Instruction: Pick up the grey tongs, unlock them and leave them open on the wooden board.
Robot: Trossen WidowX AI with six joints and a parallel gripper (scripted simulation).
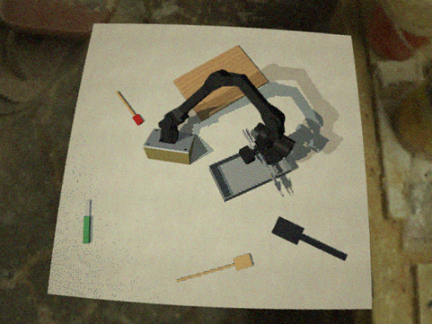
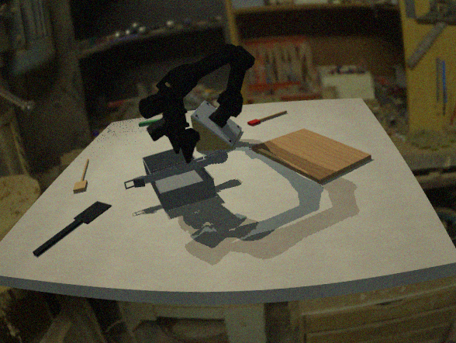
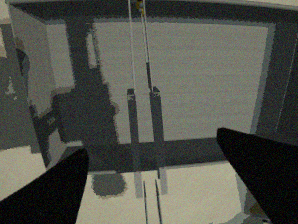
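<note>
The grey tongs (image 1: 276, 180) (image 2: 155, 177) (image 3: 157, 115) lie across the roasting tin (image 1: 221, 184) (image 2: 188, 197) (image 3: 284, 75), their ends reaching past its rims. Their two arms are close together and run nearly upright in the wrist view. My gripper (image 1: 263, 149) (image 2: 183, 157) (image 3: 153, 144) is open and empty, pointing down over the tin. In the wrist view its fingertips stand wide, one on each side of the tongs. The arm hides part of the tongs in the top view. The wooden board (image 1: 213, 63) (image 2: 318, 151) lies flat and bears nothing.
The arm's base block (image 1: 169, 153) (image 2: 211, 136) stands to one side of tin and board. A black turner (image 1: 288, 230) (image 2: 93, 213), a wooden spatula (image 1: 243, 261) (image 2: 80, 187), a green-handled tool (image 1: 87, 229) (image 2: 147, 122) and a red-headed tool (image 1: 137, 119) (image 2: 254, 122) lie apart on the table.
</note>
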